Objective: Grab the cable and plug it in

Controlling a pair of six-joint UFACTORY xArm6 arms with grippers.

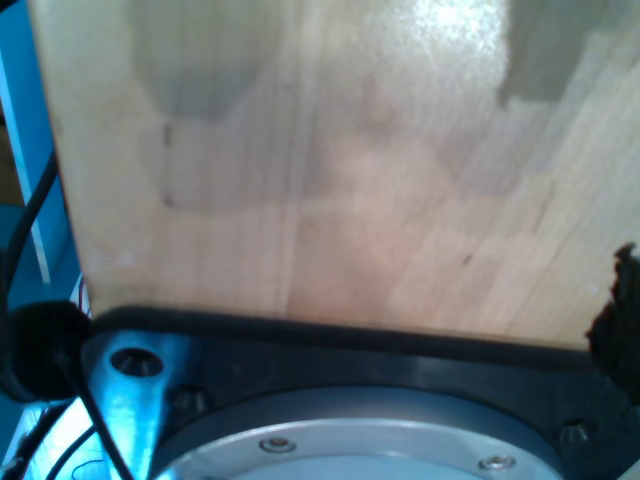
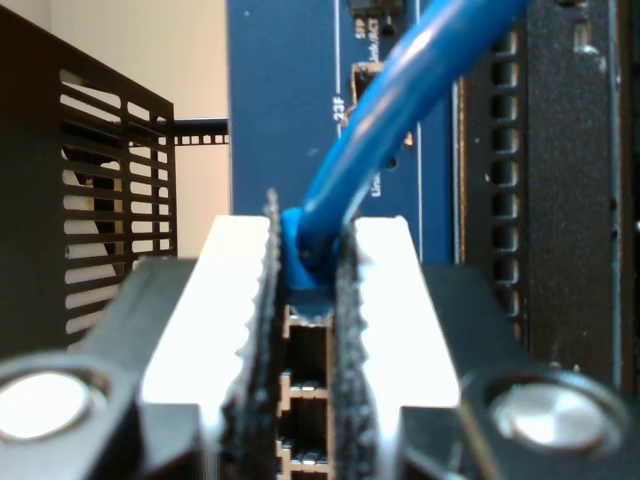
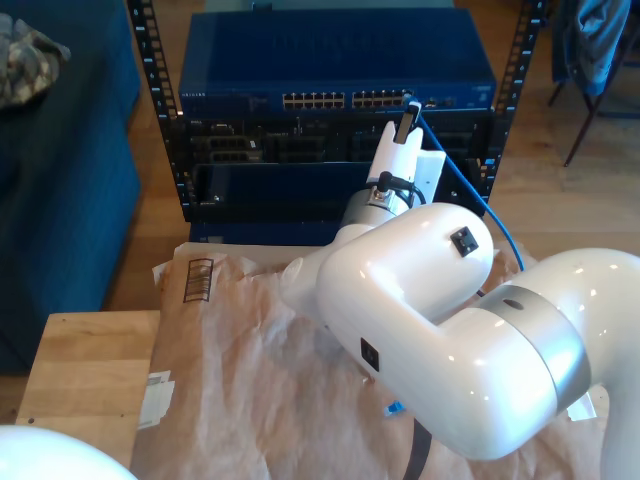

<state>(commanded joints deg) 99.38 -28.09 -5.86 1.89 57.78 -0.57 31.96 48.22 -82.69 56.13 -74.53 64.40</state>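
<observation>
White arm [image 3: 450,330] up front, second tool [image 2: 310,300] pinching cable [image 2: 400,90] at switch [image 3: 330,75] ports, prob.

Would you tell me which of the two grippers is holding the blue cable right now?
My second gripper: its white fingers are clamped on the cable at its plug, in front of the blue switch. My first gripper's camera faces a bare wooden board.

Exterior view: even daylight, sharp focus, soft sheen on the white arm [image 3: 440,330]. First wrist view: blurred and hazy, glare on the wooden board [image 1: 330,170], blue cast below. Second wrist view: near white pads [image 2: 395,300] overexposed; the cable [image 2: 400,90] slightly soft.
</observation>
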